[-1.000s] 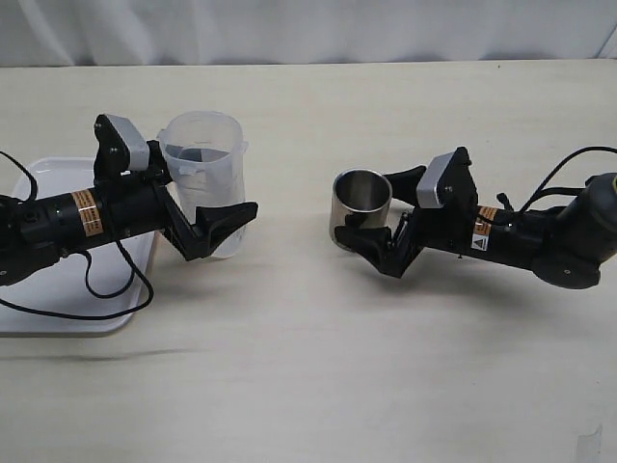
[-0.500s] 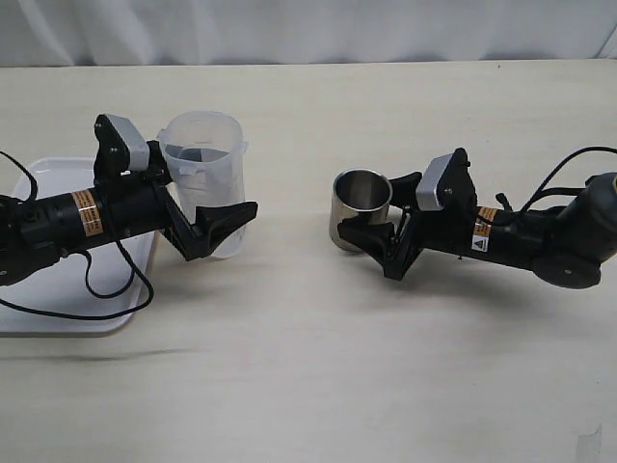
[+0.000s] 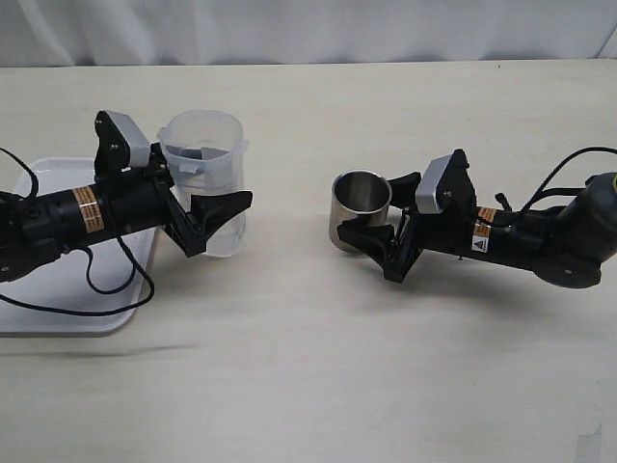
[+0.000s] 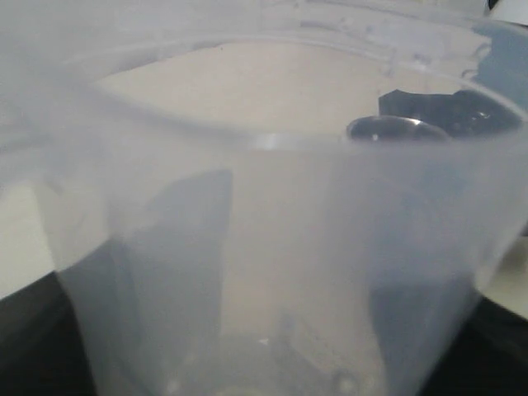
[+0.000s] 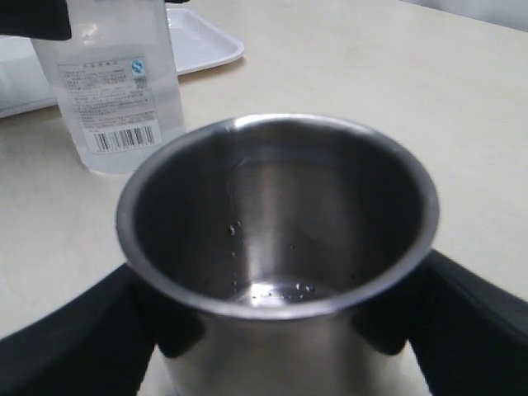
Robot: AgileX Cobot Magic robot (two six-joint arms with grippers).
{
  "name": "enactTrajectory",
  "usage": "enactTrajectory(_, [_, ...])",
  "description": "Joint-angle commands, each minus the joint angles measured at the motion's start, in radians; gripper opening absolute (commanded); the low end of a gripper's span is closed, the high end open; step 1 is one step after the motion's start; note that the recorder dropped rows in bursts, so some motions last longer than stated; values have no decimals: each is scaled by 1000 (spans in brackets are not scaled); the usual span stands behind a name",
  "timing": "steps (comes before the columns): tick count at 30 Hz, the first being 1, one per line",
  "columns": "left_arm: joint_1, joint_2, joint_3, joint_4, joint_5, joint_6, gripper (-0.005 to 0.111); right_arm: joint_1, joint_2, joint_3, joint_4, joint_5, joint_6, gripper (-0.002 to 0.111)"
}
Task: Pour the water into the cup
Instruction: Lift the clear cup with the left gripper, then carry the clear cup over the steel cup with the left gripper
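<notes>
The pale table (image 3: 318,367) spreads wide under both my arms, and on my left side the white tray (image 3: 58,309) lies flat at its edge with my left arm reaching over it. Just past the tray stands the translucent beaker (image 3: 207,135), upright with its base on the table. My left claw (image 3: 220,181) brackets it, one finger in front and one behind, and in the left wrist view both show as dark shapes through the cloudy wall, so I judge them pinched onto the beaker, though the contact itself is hard to see. Well apart from it, on my right side, the cup (image 3: 355,204) also stands upright on the table. My right claw (image 3: 371,207) pinches it from the sides, and its black fingers (image 5: 74,330) lie against the steel wall in the right wrist view. At the bottom of the cup is only a small shiny patch of water (image 5: 276,290), with a few droplets on the inner wall. Whether the beaker holds more I cannot tell through its frosted plastic. By my judgement the task is barely begun: both vessels are gripped, but neither is raised, the beaker is not tilted, and there is open table between the two. What is left is the whole pour: lifting the beaker, bringing its lip over the cup's rim, tipping it gently, and holding the cup steady meanwhile.
</notes>
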Motion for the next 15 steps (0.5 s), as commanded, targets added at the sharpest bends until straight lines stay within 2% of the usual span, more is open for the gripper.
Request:
enactTrajectory(1, [-2, 1, -44, -5, -16, -24, 0, 0, -1, -2, -9, -6, -10, 4])
enactTrajectory(11, [-2, 1, -203, 18, -1, -140, 0, 0, -1, -2, -9, -6, -10, 4])
enactTrajectory(15, [-77, 1, -319, 20, 212, -160, 0, 0, -1, -2, -9, -6, -10, 4])
